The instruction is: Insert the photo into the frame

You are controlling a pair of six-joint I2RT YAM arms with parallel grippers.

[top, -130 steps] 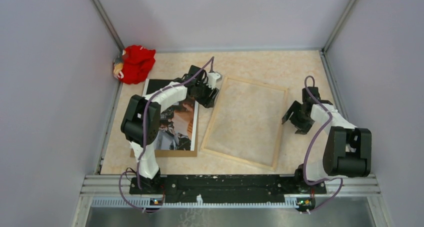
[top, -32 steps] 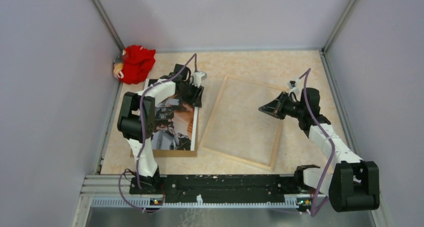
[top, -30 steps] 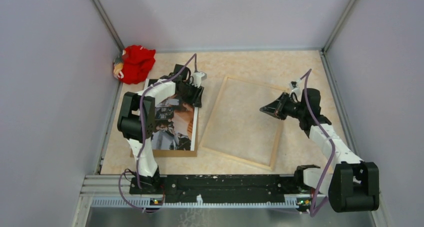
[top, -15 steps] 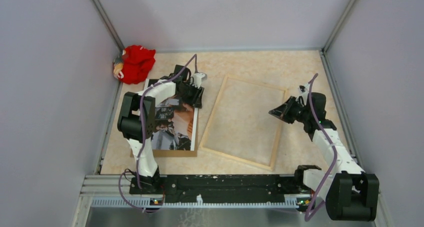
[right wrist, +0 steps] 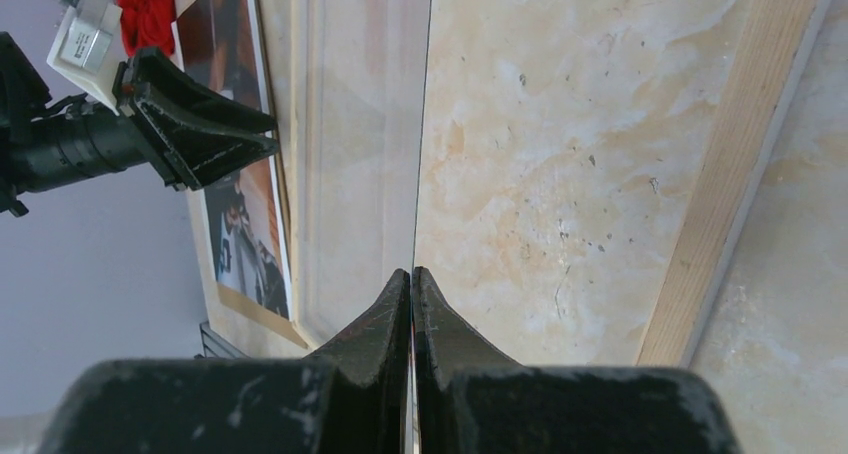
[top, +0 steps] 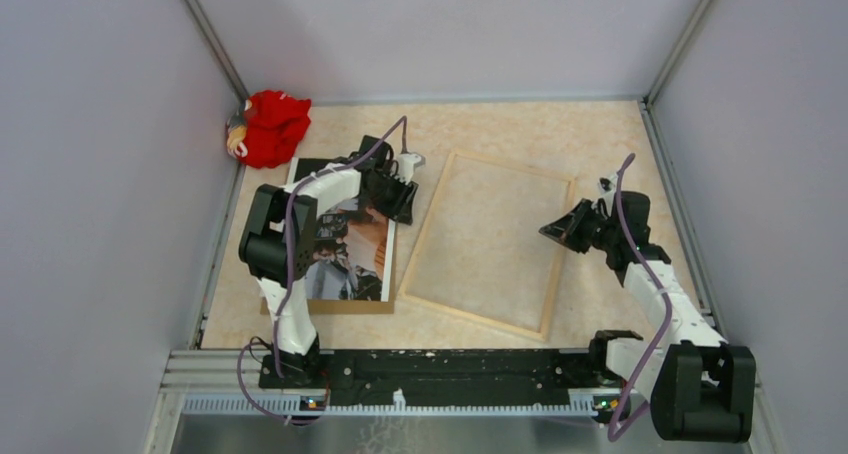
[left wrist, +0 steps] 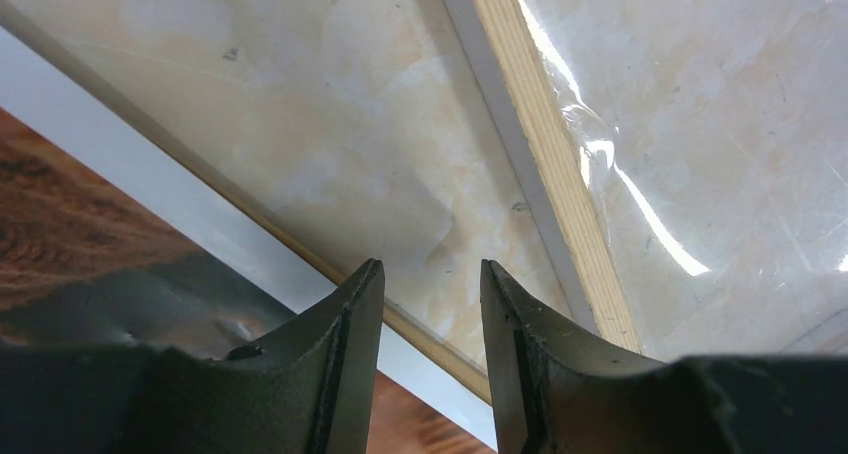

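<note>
Right gripper [right wrist: 412,274] is retreating to the frame's [top: 515,167] right rail, clenched, seemingly pinching a thin clear sheet [right wrist: 400,124]. Left gripper [left wrist: 430,279], parted and empty, is edging right over the photo [top: 350,254], which is lying left-centre, not yet loaded.

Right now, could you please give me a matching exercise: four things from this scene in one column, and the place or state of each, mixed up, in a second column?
Column one:
1. photo
2. frame
3. red cloth
4. right end effector

Column two:
A. bunched in the far left corner
B. shut, at the frame's right side
C. lying on a brown board
D. lying flat, pale wood side up

Pairs: 1-C, 2-D, 3-A, 4-B
</note>
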